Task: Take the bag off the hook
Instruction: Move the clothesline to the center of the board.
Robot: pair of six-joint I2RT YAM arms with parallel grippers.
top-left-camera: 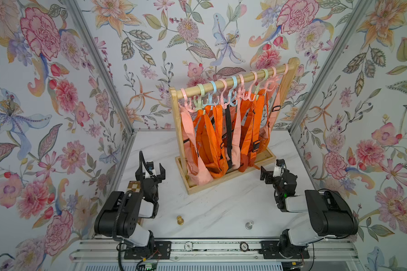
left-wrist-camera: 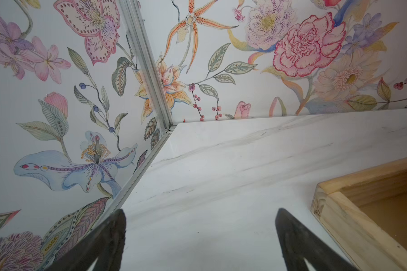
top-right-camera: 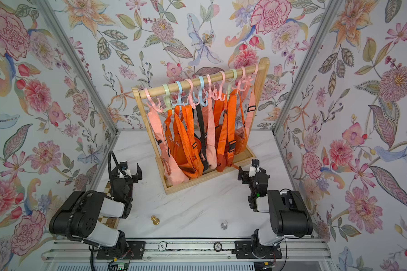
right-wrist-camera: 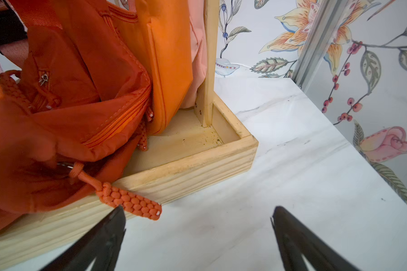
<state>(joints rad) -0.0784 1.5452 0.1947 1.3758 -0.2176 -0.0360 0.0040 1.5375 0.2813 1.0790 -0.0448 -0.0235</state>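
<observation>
Bags (top-left-camera: 212, 145), orange and pink, were seen hung by their straps from pastel hooks (top-left-camera: 223, 93) along the rail of a wooden rack (top-left-camera: 291, 70), reaching down into its boxed base. The left tool (top-left-camera: 155, 166) was held wide open and empty above the counter (top-left-camera: 221, 206), near the rack's left end. The right tool (top-left-camera: 271, 167) was likewise spread wide, gripping nothing, beside the rack's right front corner, where a braided orange zipper pull (right-wrist-camera: 131, 202) was draped over the base's edge.
</observation>
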